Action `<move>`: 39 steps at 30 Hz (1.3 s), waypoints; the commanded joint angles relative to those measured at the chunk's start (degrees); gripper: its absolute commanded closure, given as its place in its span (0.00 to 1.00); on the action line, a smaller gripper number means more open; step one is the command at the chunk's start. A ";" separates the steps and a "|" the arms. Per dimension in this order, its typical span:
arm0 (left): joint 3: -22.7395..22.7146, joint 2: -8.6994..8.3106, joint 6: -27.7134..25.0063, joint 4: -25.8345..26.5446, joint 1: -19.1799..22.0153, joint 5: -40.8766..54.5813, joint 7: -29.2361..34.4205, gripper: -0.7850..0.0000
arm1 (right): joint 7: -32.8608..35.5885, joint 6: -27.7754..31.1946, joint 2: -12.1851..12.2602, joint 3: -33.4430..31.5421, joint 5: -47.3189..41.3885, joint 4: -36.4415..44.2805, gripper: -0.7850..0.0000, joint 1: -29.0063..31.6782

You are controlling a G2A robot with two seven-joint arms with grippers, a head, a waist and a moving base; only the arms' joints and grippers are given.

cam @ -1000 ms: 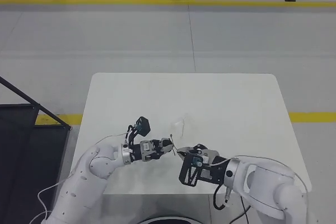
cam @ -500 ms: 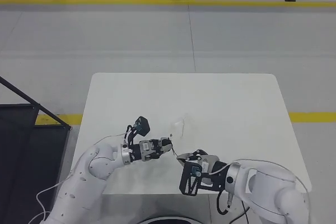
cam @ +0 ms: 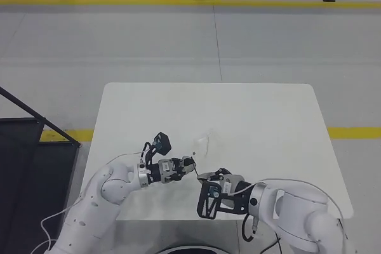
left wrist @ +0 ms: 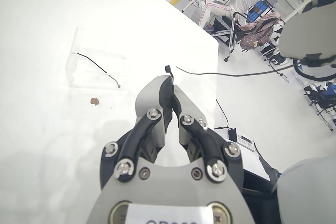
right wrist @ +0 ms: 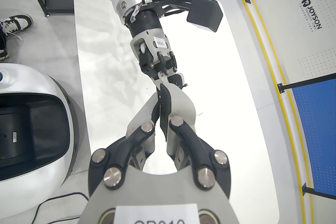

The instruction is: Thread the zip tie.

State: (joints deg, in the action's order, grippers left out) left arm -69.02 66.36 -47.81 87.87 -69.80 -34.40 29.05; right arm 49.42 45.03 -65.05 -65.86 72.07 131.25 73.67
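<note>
**Zip tie pinched in both pincers, tip just short of its head**

The left pincer [left wrist: 169,83] is closed tight on the black zip tie [left wrist: 171,76], gripping it just below the head, which pokes out past the fingertips; seen from above, this pincer [cam: 188,166] hangs over the white tabletop [cam: 267,114] on the robot's side of the clear box [cam: 202,141], near it but not touching. The right pincer [right wrist: 163,89] is also closed, its pads pressed together with no gap, nipping the tie's thin tail; a hair-thin bit of strand shows beside one finger. In the top view the right pincer [cam: 203,176] sits a little farther from the clear box than the left one, the two tips almost meeting. In the left wrist view the tail runs in from the right arm's side and its free tip ends just beside the head, not yet through it. Inside the clear box [left wrist: 76,57] lies a second black tie [left wrist: 95,64]; a small brown speck [left wrist: 94,101] rests on the tabletop just outside the box.
</note>
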 commanded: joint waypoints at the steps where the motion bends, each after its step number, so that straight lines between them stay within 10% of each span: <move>1: 0.05 -0.08 0.13 0.06 -0.03 -0.21 -0.21 1.00 | 0.55 -0.19 0.05 0.31 -0.42 -0.01 1.00 -0.37; 39: 1.72 -1.49 -0.25 0.34 -0.21 -2.01 -3.25 1.00 | 3.82 -2.87 1.54 3.24 -4.11 -0.61 1.00 -3.75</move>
State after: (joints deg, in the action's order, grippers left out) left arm -67.34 64.90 -48.08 88.21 -70.04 -36.43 25.80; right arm 53.31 42.15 -63.55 -62.63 67.92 130.64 69.90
